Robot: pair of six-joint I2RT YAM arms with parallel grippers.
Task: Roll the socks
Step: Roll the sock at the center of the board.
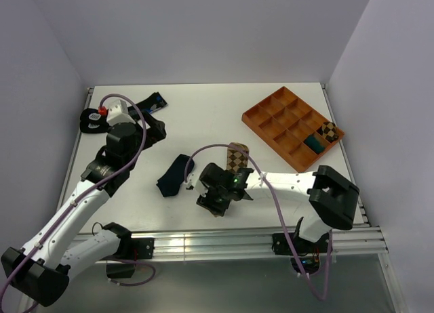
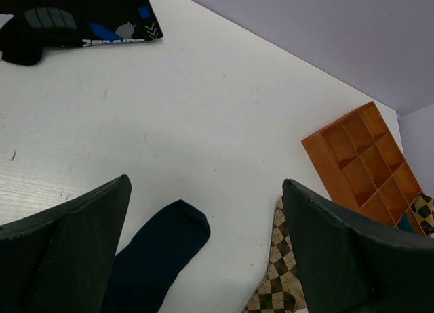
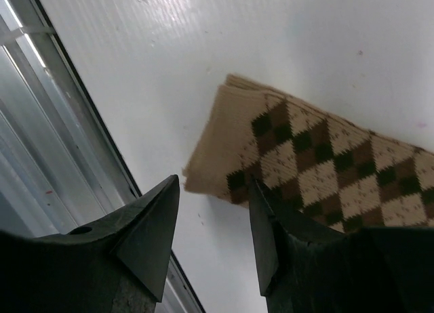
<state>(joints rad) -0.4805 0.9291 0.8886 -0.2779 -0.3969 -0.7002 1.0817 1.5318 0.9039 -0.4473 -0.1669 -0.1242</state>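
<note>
tan sock (image 3: 305,157) near table's (image 1: 203,116) front edge, right gripper (image 3: 213,182) spread over its end, navy sock (image 2: 159,252) beside, left gripper (image 2: 207,183) spread wide

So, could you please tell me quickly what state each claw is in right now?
Left claw: open wide, holding nothing.
Right claw: open, poised at the cuff of the tan argyle sock, not gripping it.

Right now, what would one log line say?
left gripper open | right gripper open at argyle sock cuff | navy sock flat
</note>
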